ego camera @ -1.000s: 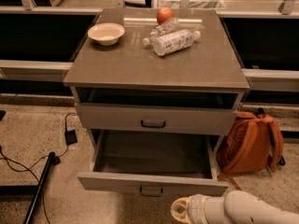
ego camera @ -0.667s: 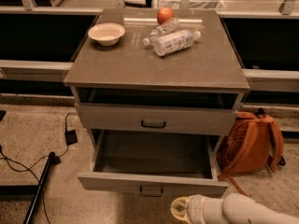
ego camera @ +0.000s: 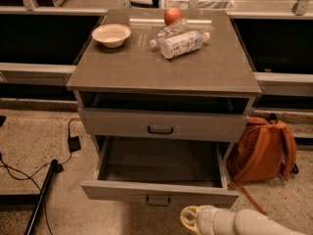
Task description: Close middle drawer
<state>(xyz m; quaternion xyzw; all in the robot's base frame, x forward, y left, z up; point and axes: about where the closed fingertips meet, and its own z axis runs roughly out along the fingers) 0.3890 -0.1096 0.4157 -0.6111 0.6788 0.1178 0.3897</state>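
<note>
Far left: speckled beige floor (ego camera: 29, 136) with black cables (ego camera: 14, 173), a small black adapter (ego camera: 74, 143) and a black pole (ego camera: 41, 199) lying at an angle; behind, a dark recess with a pale ledge (ego camera: 34, 68) runs along the wall on both sides of the cabinet; grey wood-look cabinet top (ego camera: 146, 67) is flat and glossy, picking up glare near the back edge; cream bowl (ego camera: 111, 35) sits upright at its left rear; top drawer (ego camera: 117, 122) shows a dark gap above its front; the middle drawer (ego camera: 117, 191) is below it, pulled well out toward the camera, pale tray bare, dark bar handle (ego camera: 158, 199) centred on the low front; orange-red fruit (ego camera: 172, 15) at the rear centre, touching or just beside a clear bottle (ego camera: 168, 32); a larger labelled bottle (ego camera: 183, 43) lies on its side just in front of it; gripper (ego camera: 190, 219) is at the bottom edge, just in front of the middle drawer's front, right of the handle, apart from it; open or closed: can't make out; white arm (ego camera: 249, 223) runs off to the lower right; orange backpack (ego camera: 261, 151) rests on the floor against the cabinet's right side.
</note>
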